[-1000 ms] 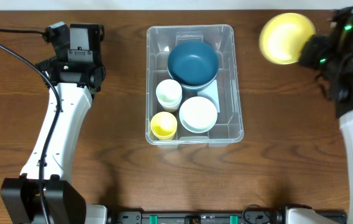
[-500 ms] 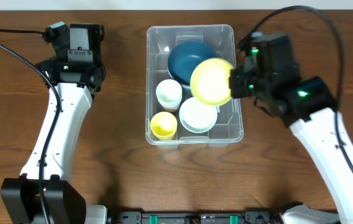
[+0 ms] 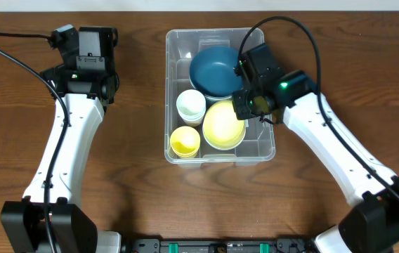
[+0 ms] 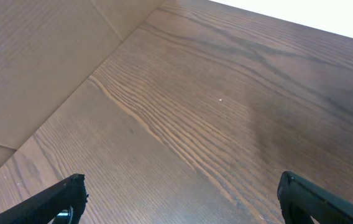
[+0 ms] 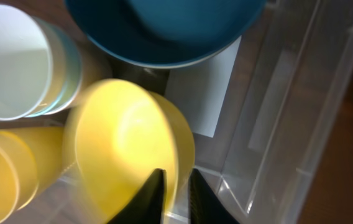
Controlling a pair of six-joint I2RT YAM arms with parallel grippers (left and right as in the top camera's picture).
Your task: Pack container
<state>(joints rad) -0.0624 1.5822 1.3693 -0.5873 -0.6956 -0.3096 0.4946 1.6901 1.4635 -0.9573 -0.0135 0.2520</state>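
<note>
The container, a clear plastic bin, stands at the table's middle; its wall fills the right side of the right wrist view. Inside lie a dark blue bowl, a stack of pale cups, a yellow cup and a yellow bowl. My right gripper hangs over the bin's right side. Its fingers straddle the yellow bowl's rim, slightly apart, and the bowl looks blurred. My left gripper is wide open over bare wood, far left of the bin.
A white label lies on the bin floor below the blue bowl. The left arm stretches along the table's left side, the right arm crosses from the lower right. A pale wall borders the table at the back.
My right gripper carried the yellow bowl from the table's far right corner into the bin, down over the white bowl. Its fingers have loosened. The left arm stayed still.
</note>
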